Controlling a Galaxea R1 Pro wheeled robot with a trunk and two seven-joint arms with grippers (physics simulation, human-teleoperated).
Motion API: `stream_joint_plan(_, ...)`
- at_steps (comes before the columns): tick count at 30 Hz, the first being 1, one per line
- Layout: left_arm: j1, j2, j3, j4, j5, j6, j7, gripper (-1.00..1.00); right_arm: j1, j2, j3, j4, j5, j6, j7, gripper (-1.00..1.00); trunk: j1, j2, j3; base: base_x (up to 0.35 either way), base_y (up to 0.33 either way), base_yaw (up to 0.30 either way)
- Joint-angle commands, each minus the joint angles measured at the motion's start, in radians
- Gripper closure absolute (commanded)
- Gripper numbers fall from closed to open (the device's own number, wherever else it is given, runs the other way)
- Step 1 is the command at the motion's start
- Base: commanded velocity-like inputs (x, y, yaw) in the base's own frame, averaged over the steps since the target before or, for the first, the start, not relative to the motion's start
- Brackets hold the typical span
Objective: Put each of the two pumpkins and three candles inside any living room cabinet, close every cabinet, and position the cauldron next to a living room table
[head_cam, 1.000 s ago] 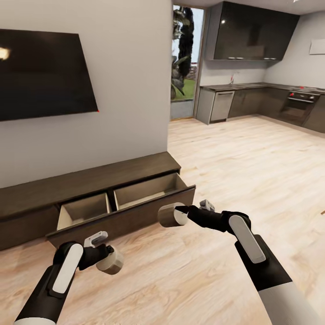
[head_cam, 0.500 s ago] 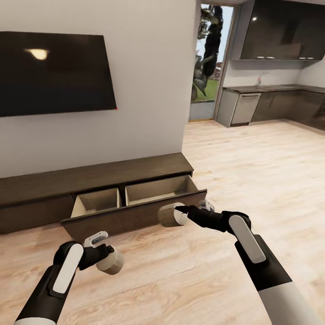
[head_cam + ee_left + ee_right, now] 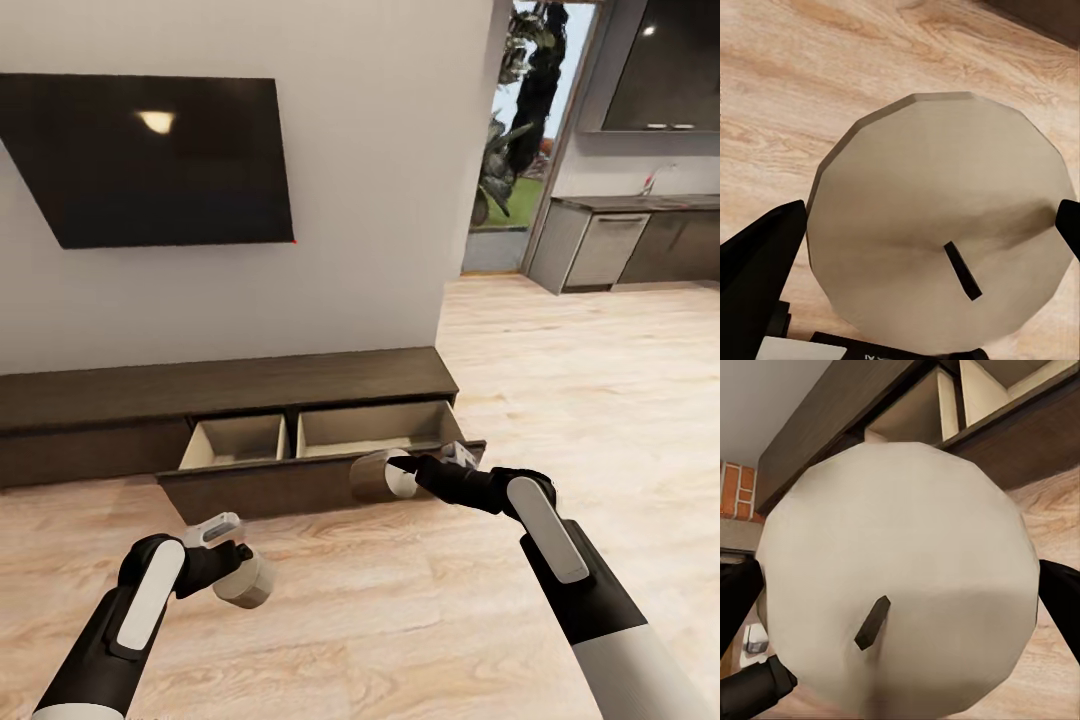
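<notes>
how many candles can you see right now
2. One candle is held in the left hand over the floor; the other candle is in the right hand in front of the open drawer. A third may be elsewhere.

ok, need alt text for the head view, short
Robot's two arms reach over a light wood floor, the left gripper and right gripper each holding a stubby beige candle, facing a long low dark-brown cabinet with one drawer pulled open, its two pale compartments visibly bare. A black TV hangs above; a kitchen lies beyond, right.
</notes>
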Motion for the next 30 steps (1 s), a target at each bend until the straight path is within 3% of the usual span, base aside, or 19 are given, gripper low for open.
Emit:
stream_joint_plan(1,-0.001,0.0,0.0,-0.001,0.011,0.003,0.01,1.0,0.0,-0.001,0.001,-0.001,-0.012,0.0,-0.01,1.0,0.0,0.0,-0.001,0.195,-0.214,0.291)
stream_joint_plan(13,0.0,0.001,0.0,-0.001,0.01,0.003,0.01,1.0,0.0,-0.002,0.001,0.001,-0.012,0.0,-0.01,1.0,0.0,0.0,-0.001,0.204,-0.203,0.291)
stream_joint_plan(23,0.0,0.001,0.0,-0.002,0.01,0.003,0.01,1.0,0.0,-0.002,0.001,0.002,-0.012,0.0,-0.01,1.0,0.0,0.0,-0.001,0.205,-0.056,0.29)
stream_joint_plan(30,-0.001,0.0,-0.001,-0.002,0.011,0.003,0.01,1.0,0.0,-0.002,0.0,0.002,-0.012,0.0,-0.01,1.0,-0.019,0.035,0.014,0.014,-0.008,-0.02)
